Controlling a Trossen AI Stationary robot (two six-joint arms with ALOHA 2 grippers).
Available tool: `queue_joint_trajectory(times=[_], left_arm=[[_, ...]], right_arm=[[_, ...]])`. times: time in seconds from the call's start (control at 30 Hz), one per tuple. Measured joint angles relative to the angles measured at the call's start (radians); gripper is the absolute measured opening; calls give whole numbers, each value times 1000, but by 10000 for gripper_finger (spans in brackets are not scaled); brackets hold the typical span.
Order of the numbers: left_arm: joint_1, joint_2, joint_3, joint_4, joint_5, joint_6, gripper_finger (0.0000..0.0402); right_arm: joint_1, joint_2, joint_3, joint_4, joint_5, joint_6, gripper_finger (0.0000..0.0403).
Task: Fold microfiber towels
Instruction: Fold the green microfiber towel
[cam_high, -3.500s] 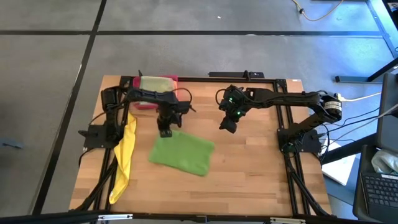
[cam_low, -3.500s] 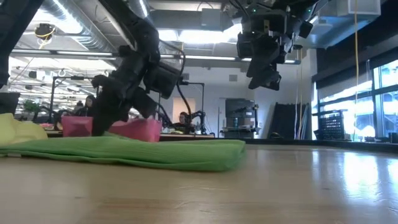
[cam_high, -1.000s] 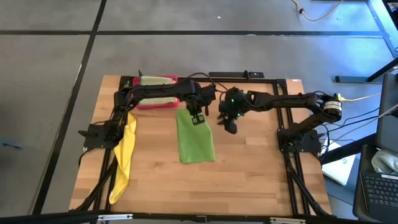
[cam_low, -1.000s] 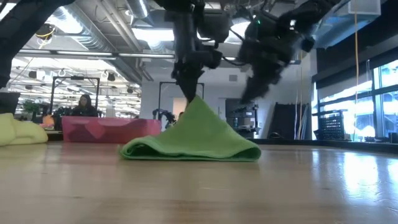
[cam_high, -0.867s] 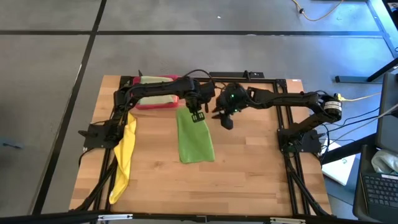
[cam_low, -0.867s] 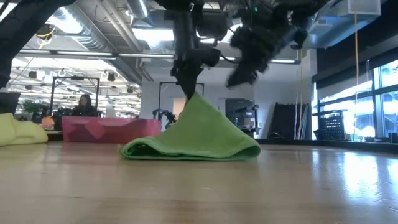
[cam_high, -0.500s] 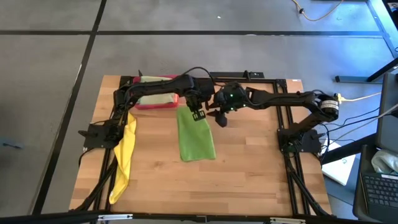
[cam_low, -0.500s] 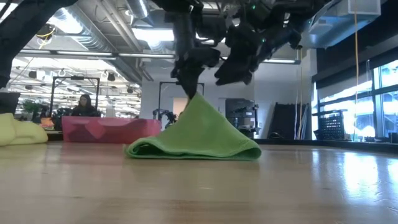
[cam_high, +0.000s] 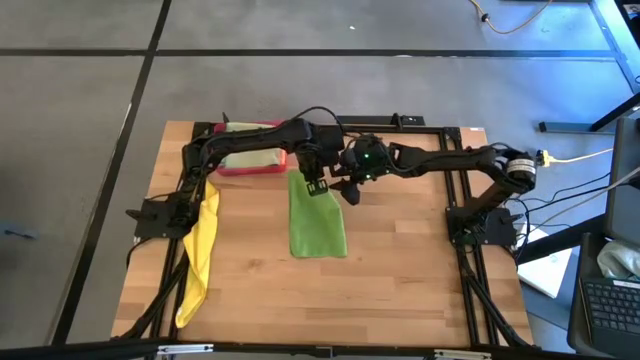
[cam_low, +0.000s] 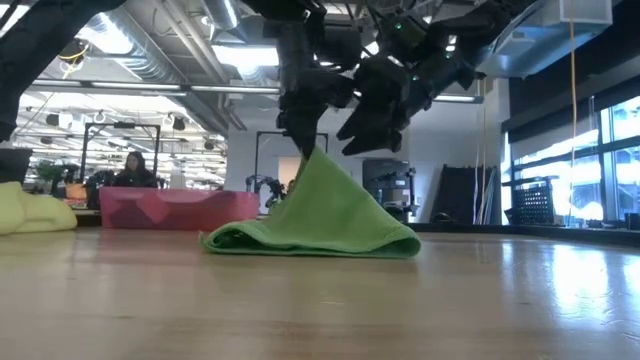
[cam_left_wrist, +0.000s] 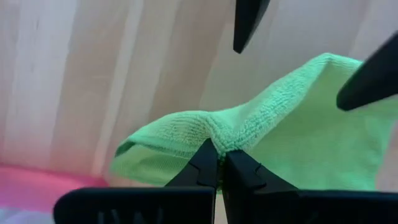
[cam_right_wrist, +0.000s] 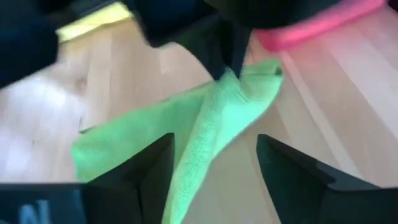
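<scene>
A bright green microfiber towel (cam_high: 318, 228) lies folded in a long strip mid-table, its near part flat on the wood and its far end raised into a peak (cam_low: 318, 160). My left gripper (cam_high: 318, 186) is shut on that peak. My right gripper (cam_high: 350, 190) stands open just right of it, slanting down. Its two fingers (cam_right_wrist: 152, 168) flank the towel's raised ridge (cam_right_wrist: 214, 124), and I see no touch. A yellow towel (cam_high: 200, 245) hangs over the table's left frame. A pale towel (cam_high: 250, 160) lies in the pink tray (cam_high: 240, 168). My left gripper pinches the green towel's raised far end (cam_left_wrist: 219, 138) between its two shut fingers, on a bunched fold of several layers. The fingers come from above, pointing down. The towel slopes down from the hold like a tent, and its near part (cam_low: 300, 240) rests on the table.
The pink tray stands at the far left, close behind the left arm. Black frame rails (cam_high: 460, 250) run along the table's left, right and far sides. Bare wood (cam_high: 400, 280) lies near and right of the green towel.
My right gripper has moved toward the table's left, up to the towel's raised end beside the left gripper, tipping and rolling as it went, and its fingers have spread wider. The left gripper has moved up and to the right, and the towel, which lay flat, now has its far end raised.
</scene>
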Motion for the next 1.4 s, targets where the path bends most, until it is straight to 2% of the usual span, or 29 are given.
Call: queue_joint_trajectory(times=[0.17, 0.27, 0.43, 0.53, 0.73, 0.9, 0.97, 1.13, 1.3, 1.4], left_arm=[[27, -2, 0, 24, 86, 49, 1], [47, -2, 0, 61, 121, 49, 1], [77, -2, 0, 146, 181, 37, 1], [84, -2, 0, 208, 202, 15, 1], [82, 0, 0, 277, 236, -11, 1], [68, 17, 0, 329, 234, -46, 1], [65, 23, -2, 331, 234, -59, 2], [63, 34, -2, 371, 238, -62, 4], [66, 34, -2, 386, 241, -63, 2], [66, 34, -2, 387, 242, -63, 5]], right_arm=[[-7, -84, 1, -15, 0, -65, 202], [-22, -138, 1, -101, 6, -90, 190], [-49, -221, 1, -247, 8, -122, 185], [-64, -260, -34, -247, 11, -111, 185], [-80, -343, -339, -102, -12, 126, 185], [-79, -457, -518, 214, 53, 410, 185], [-58, -486, -523, 309, 126, 449, 185], [7, -478, -514, 331, 300, 344, 192], [38, -396, -513, 391, 322, 368, 225], [52, -326, -512, 499, 324, 425, 245]])
